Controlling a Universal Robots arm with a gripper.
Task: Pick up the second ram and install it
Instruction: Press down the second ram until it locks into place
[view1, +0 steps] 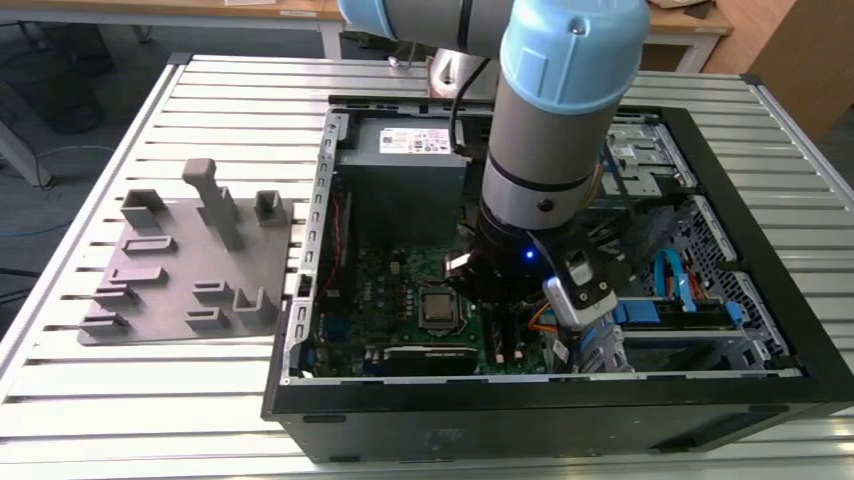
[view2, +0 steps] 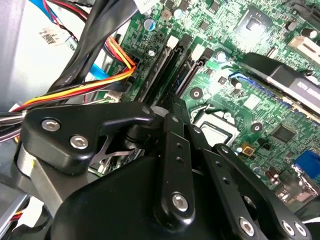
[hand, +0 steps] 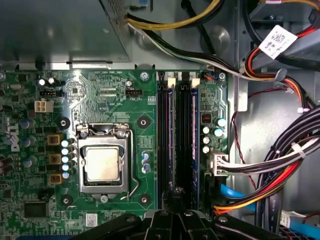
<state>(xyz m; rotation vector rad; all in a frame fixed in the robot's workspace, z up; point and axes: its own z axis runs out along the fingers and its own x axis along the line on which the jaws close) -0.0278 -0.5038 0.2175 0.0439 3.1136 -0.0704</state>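
1. The gripper (hand: 175, 200) hangs low over the green board (hand: 100, 100); it is shut.
2. In the first wrist view, the second ram (hand: 194, 140) sits upright in its slot, just beside the gripper's tip.
3. The exterior view shows the arm (view1: 554, 130) reaching into the open computer case (view1: 561, 400), with a grey fixture plate (view1: 187, 270) on the table (view1: 80, 400).
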